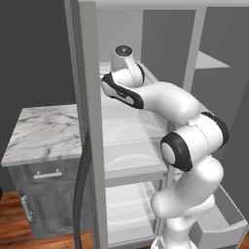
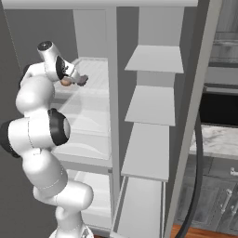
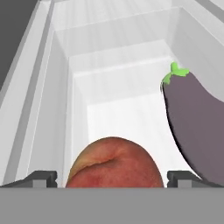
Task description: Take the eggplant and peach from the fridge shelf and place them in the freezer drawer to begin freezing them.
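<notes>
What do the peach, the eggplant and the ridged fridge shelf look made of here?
The round orange-red peach looks soft-skinned and matte, with a mottled blush and no glare. The dark-purple eggplant looks smooth and dull, with a green stem cap. The white ridged fridge shelf looks like hard moulded plastic, though the render leaves that open.

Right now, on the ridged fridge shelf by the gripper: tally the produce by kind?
peach: 1, between the fingertips of the gripper
eggplant: 1, lying beside it on the fridge shelf
Total: 2
</notes>
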